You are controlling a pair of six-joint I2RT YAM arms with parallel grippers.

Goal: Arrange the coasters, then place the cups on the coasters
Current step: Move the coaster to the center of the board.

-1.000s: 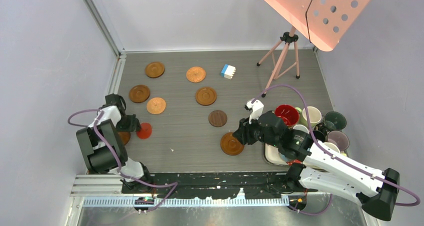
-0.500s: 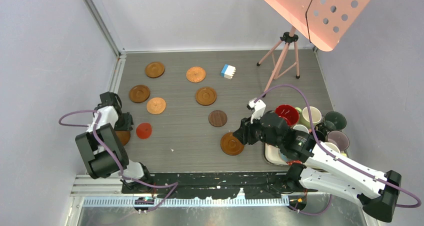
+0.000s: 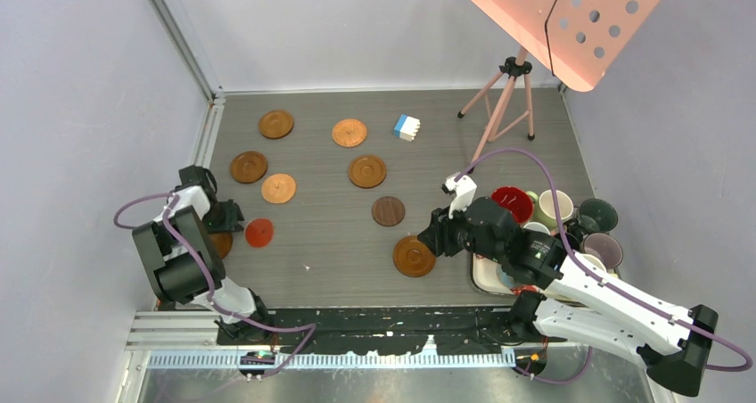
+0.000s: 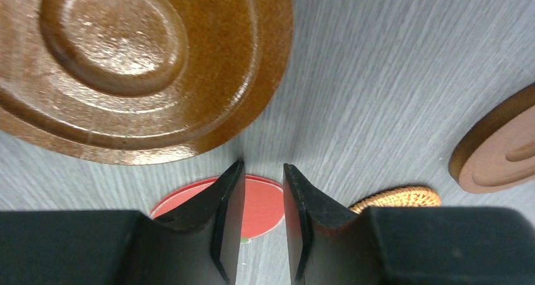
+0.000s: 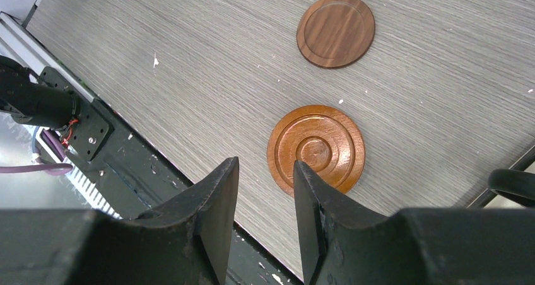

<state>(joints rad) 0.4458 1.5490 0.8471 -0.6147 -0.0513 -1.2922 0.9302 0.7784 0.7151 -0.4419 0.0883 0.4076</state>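
The desk (image 3: 330, 242) carries the coasters (image 3: 367, 171), loosely scattered left and centre and apparently awaiting alignment. A music stand (image 3: 571, 20) occupies the far right corner. The cups (image 3: 557, 207) crowd the right edge, none seated on a coaster. The right end effector (image 5: 264, 168), fingers apart and empty, hovers near the ringed coaster (image 5: 316, 149). The left end effector (image 4: 263, 171), narrowly apart and empty, is down at the table beside the red coaster (image 4: 192, 203).

Holds the left arm (image 3: 174, 260) folded tight, elbow close above its base, forearm doubled back and away from it. Turns the wrist so the left gripper (image 4: 260, 171) lies low and points almost straight down. Sets its fingers (image 4: 227, 222) a narrow slit apart, tips parallel. Holds the right arm (image 3: 606, 305) bent sharply, elbow out to the right, reaching forward and leftward from its base. Carries the right gripper (image 5: 265, 168) raised and aimed slantwise, more level than down, fingers (image 5: 208, 215) parted a little wider than the left pair.
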